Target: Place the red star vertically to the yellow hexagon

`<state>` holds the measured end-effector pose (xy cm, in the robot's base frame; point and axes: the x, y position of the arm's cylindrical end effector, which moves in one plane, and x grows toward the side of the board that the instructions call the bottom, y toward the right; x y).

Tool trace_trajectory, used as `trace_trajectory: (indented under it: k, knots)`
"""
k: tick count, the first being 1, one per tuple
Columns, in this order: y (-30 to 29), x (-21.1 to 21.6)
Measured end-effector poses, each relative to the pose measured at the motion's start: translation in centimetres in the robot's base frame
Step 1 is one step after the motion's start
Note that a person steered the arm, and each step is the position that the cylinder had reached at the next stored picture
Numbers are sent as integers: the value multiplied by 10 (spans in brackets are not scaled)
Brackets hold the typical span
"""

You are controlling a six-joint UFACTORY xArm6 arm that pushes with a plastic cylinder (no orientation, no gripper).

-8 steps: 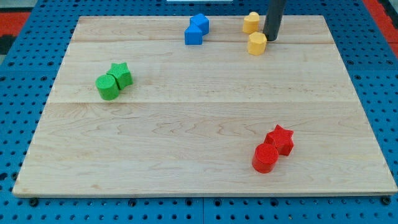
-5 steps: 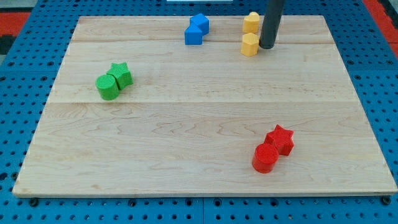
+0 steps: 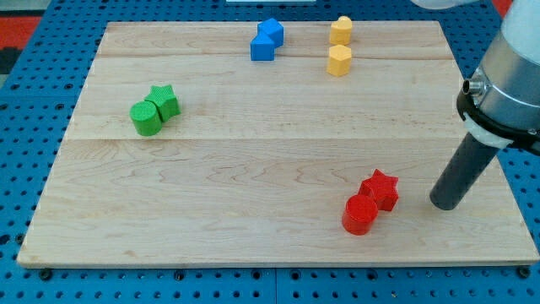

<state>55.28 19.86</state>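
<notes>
The red star [image 3: 381,188] lies at the view's lower right on the wooden board, touching a red cylinder [image 3: 360,214] at its lower left. The yellow hexagon [image 3: 339,60] sits near the view's top, just below a second yellow block [image 3: 341,30]. My tip [image 3: 445,203] rests on the board to the right of the red star, a short gap away and not touching it. The dark rod rises up and to the right from the tip.
Two blue blocks [image 3: 267,40] sit together at the top, left of the yellow ones. A green star [image 3: 164,100] and a green cylinder [image 3: 146,117] touch at the left. The board's right edge [image 3: 498,160] is close to my tip.
My tip has left the yellow hexagon at the top and moved down to the right of the red star. The hexagon had been nudged slightly left before that.
</notes>
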Motion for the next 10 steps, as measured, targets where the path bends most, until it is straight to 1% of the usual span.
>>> trace_trajectory:
  k: [1, 2, 3, 4, 5, 6, 7, 8, 9, 10]
  knots:
    - [-65, 5]
    - [-60, 4]
    - [-97, -43]
    - [-106, -85]
    - [-85, -136]
    - [-19, -118]
    - [-20, -54]
    - [-55, -26]
    - [-99, -50]
    - [-93, -89]
